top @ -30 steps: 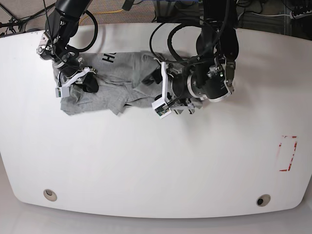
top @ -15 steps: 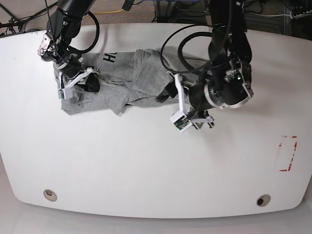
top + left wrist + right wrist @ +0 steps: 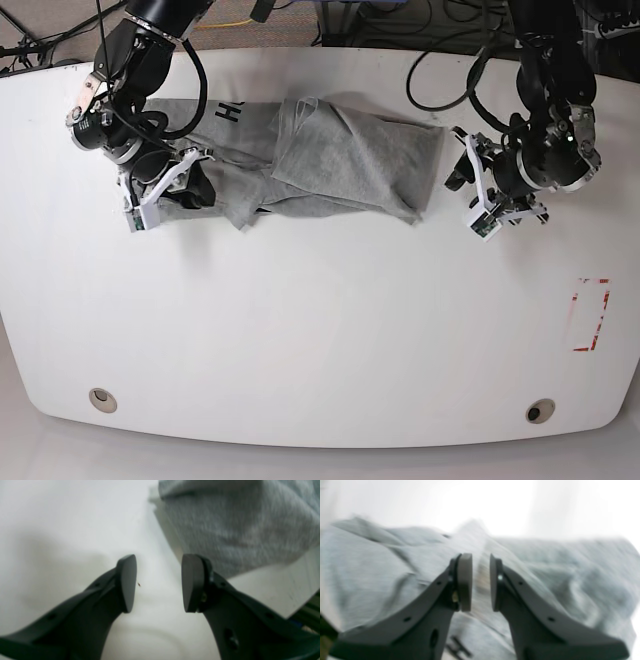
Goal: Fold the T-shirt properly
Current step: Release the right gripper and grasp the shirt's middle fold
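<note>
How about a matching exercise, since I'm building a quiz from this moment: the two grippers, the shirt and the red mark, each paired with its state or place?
1. left gripper
2. right gripper
3. T-shirt
4. red outline

A. rumpled, partly folded over itself
B. near the edge of the table, nothing on it
C. open, beside the cloth's edge
D. pinching a ridge of grey cloth

Pairs: 1-C, 2-D, 3-A, 4-B

The left end effector [image 3: 158,585] hovers with its jaws spread wide, gripping nothing. The right end effector [image 3: 480,582] has its jaws narrowly parted around a ridge of cloth.
</note>
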You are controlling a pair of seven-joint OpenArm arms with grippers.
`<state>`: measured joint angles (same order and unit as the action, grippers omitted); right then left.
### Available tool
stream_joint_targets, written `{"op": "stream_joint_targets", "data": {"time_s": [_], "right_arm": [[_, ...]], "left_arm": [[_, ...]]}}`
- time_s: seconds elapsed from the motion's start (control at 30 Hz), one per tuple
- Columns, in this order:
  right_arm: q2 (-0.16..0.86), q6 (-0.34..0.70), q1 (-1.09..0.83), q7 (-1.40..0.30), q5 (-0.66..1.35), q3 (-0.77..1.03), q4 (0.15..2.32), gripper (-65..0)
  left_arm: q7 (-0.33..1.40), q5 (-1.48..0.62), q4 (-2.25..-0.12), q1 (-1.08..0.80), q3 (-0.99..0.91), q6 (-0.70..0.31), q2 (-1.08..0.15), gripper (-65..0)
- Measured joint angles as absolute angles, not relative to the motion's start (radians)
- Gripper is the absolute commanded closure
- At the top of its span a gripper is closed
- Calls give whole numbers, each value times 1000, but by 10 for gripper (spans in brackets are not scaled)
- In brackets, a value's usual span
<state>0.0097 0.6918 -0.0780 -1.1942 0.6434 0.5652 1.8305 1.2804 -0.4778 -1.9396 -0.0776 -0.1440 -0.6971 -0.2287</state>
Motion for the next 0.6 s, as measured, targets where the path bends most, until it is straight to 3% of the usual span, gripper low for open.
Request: {"op": "stream_joint_targets", "data": {"time_s": [0.07, 0.13, 0.23, 0.37, 0.6], "right_arm": [[11, 691, -82, -1215, 718, 521, 1840, -132], [11, 692, -89, -1216, 792, 472, 1846, -184], [12, 692, -105, -1217, 838, 387, 1850, -336], [7, 693, -133, -1231, 843, 298, 1851, -480], [11, 693, -139, -1215, 752, 230, 1795, -466]], "left_arm": [[1240, -477, -1938, -108, -146, -697, -237, -260], [1238, -475, -1934, -134, -144, -697, -235, -261], [1240, -475, -1931, -138, -141, -697, -231, -261], [1225, -475, -1932, -151, -144, -697, -234, -261], [1232, -472, -1932, -177, -146, -697, -273, -261]]}}
